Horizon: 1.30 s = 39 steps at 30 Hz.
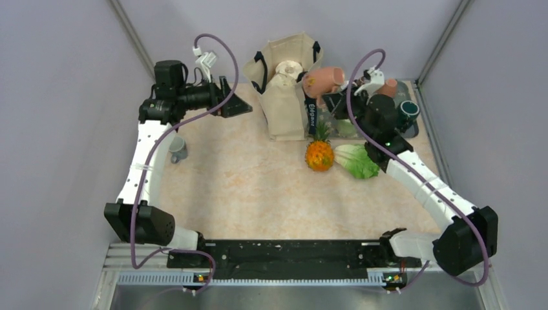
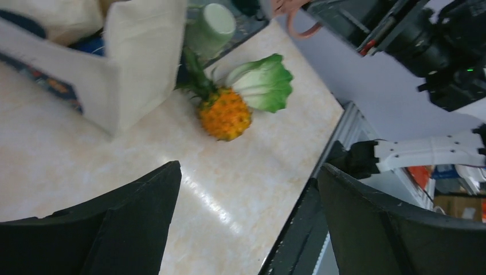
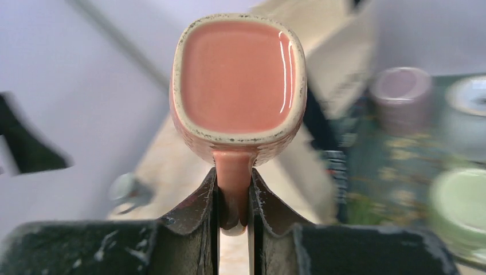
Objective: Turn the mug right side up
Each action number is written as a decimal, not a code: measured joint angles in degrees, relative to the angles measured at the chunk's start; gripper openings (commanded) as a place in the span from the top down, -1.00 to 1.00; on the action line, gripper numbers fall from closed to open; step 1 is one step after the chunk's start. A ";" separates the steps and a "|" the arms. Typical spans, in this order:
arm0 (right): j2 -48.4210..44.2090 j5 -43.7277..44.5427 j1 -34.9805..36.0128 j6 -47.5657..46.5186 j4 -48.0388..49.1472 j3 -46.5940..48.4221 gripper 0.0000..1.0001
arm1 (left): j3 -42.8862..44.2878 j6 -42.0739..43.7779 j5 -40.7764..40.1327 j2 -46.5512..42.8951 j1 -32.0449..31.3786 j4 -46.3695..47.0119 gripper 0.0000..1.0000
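Note:
The pink mug [image 1: 326, 79] hangs in the air on its side, beside the canvas bag, above the back of the table. My right gripper [image 1: 346, 88] is shut on its handle. In the right wrist view the fingers [image 3: 203, 197] clamp the handle from both sides, and a square, cream-rimmed pink end of the mug [image 3: 238, 74] faces the camera. I cannot tell whether that end is the mouth or the base. My left gripper [image 1: 242, 106] is open and empty at the back left, its jaws wide apart above the bare tabletop [image 2: 246, 166].
A canvas tote bag [image 1: 287, 90] stands at the back centre. A toy pineapple [image 1: 320, 155] and a lettuce [image 1: 357, 160] lie right of centre. A dark tray [image 1: 413, 126] with other mugs is at the back right. A small grey cup [image 1: 178, 148] sits by the left arm.

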 measured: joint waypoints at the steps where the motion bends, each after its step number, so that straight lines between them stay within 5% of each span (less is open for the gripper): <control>1: 0.04 -1.49 2.16 1.11 1.68 0.00 1.00 | 0.00 -2.49 1.09 -0.13 -1.55 2.25 -0.86; 10: 3.04 -6.82 12.50 8.87 14.23 0.07 1.00 | -3.13 -26.23 8.94 0.44 -5.25 26.93 -0.81; 19: 8.61 -9.75 16.00 13.90 18.40 0.20 1.00 | -4.66 -35.65 9.49 4.04 -7.08 35.76 -0.76; 27: 10.51 -10.93 17.51 17.42 24.22 0.98 1.00 | -7.08 -45.83 11.63 4.35 -8.00 46.71 -0.15; 33: 16.33 -14.05 17.64 23.32 30.60 3.15 1.00 | -10.45 -57.79 13.25 5.86 -7.67 60.46 0.99; 35: 17.97 -14.64 17.94 26.05 29.99 3.28 1.00 | -10.14 -54.25 13.27 5.62 -7.80 59.60 1.00; 36: 18.53 -14.51 18.12 27.02 30.29 3.28 0.96 | -9.64 -51.36 13.07 5.46 -7.80 57.31 1.00; 39: 18.60 -13.99 18.16 27.47 28.39 3.30 0.10 | -5.27 -40.33 10.95 5.44 -8.04 42.29 1.00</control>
